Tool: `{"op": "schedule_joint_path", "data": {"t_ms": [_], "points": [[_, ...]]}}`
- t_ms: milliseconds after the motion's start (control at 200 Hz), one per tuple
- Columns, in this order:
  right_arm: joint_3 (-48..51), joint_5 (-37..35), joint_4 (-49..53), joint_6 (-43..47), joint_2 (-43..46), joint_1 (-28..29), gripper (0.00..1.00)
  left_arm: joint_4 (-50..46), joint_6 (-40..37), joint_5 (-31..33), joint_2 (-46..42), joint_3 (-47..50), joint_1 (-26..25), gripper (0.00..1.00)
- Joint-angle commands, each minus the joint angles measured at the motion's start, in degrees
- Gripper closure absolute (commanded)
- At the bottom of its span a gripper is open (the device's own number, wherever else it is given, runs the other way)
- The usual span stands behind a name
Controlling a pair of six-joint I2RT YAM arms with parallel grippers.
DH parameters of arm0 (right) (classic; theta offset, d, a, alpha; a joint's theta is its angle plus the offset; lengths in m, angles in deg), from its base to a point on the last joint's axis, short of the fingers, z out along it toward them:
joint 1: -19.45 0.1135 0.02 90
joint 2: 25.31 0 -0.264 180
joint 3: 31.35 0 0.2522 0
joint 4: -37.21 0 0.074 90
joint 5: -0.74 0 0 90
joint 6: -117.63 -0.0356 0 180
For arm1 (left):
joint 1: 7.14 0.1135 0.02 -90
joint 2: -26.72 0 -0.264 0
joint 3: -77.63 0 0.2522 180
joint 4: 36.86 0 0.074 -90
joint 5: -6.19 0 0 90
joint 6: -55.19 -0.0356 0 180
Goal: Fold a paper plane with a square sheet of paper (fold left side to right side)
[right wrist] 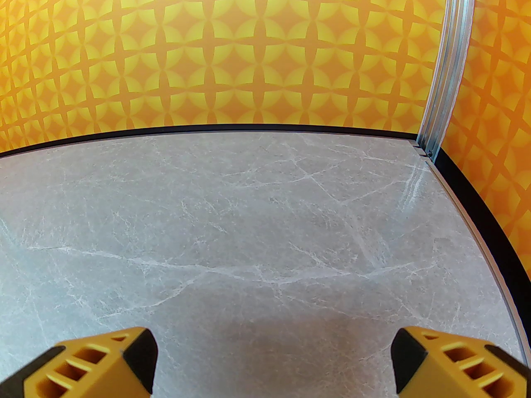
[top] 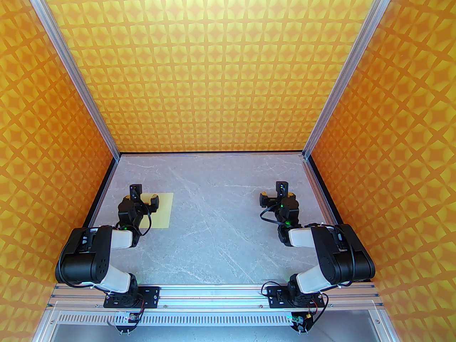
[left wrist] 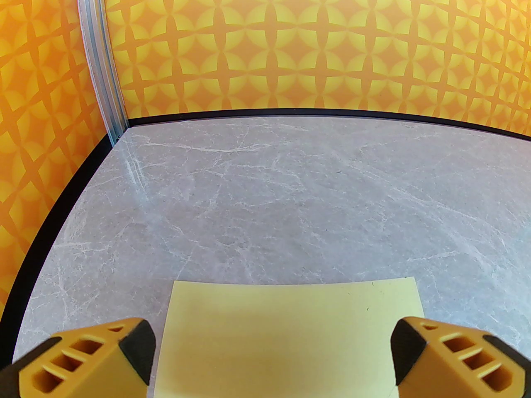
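Note:
The square sheet of paper (top: 164, 210) is pale yellow and lies flat and uncreased on the grey marble table, at the left. My left gripper (top: 141, 198) hovers over the sheet's left part and hides that side in the top view. In the left wrist view the left gripper (left wrist: 271, 346) is open, and the sheet (left wrist: 290, 321) spans the gap between its yellow fingers (left wrist: 137, 346). My right gripper (top: 277, 196) is open above bare table at the right, far from the sheet. The right wrist view shows the right gripper (right wrist: 274, 355) holding nothing. There is no paper plane.
Orange patterned walls (top: 228, 66) enclose the table (top: 221, 226) at the back and on both sides. Aluminium posts (top: 110, 144) stand in the back corners. A black rim (left wrist: 41, 239) borders the table close to the left of the sheet.

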Motion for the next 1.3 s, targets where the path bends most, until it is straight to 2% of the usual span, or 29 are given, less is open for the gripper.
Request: {"op": "schedule_joint_path", "data": {"t_ms": [0,460,530,625,695,755,810,880,1025,1115,1195,1295], "points": [[-0.4,0.9,-0.6,1.0,0.4,0.2,0.01,-0.8,-0.6,-0.8,0.5,-1.5,0.0,0.01],[-0.3,0.4,-0.5,0.9,0.4,0.2,0.01,-1.3,0.5,-0.2,0.5,-1.8,0.6,0.01],[0.5,-1.0,-1.8,0.5,0.6,0.2,0.01,-3.6,1.4,1.8,-1.5,-2.3,0.8,0.01],[2.6,-3.3,-3.2,-0.4,3.9,0.2,0.01,-17.7,2.7,4.5,-9.2,-6.4,0.8,0.01],[2.6,-6.0,1.5,-1.0,9.1,0.2,0.01,-33.6,9.3,7.5,-14.7,-12.7,1.4,0.01],[0.3,-10.1,12.0,-3.7,14.9,0.1,0.01,-47.6,15.6,7.5,-18.3,-19.4,2.2,0.01],[-3.5,-15.0,23.9,-10.2,19.7,0.2,0.01,-59.7,19.2,7.4,-20.5,-25.8,2.3,0.01],[-8.9,-18.2,36.8,-19.4,23.2,0.2,0.01,-68.1,21.9,7.2,-22.3,-30.4,2.3,0.01],[-16.0,-12.7,48.4,-24.2,25.8,0.2,0.01,-72.3,26.2,4.6,-24.2,-31.3,2.4,0.01],[-15.3,-5.9,46.1,-26.5,28.5,0.2,0.01,-73.2,29.0,2.5,-23.7,-30.1,2.0,0.01],[-13.3,0.8,42.0,-29.2,31.0,0.2,0.01,-71.3,30.9,0.9,-22.2,-27.4,-0.3,0.01],[-17.1,7.7,47.4,-29.8,30.3,0.4,0.01,-68.7,32.8,0.9,-18.7,-25.0,-4.1,0.01]]}}
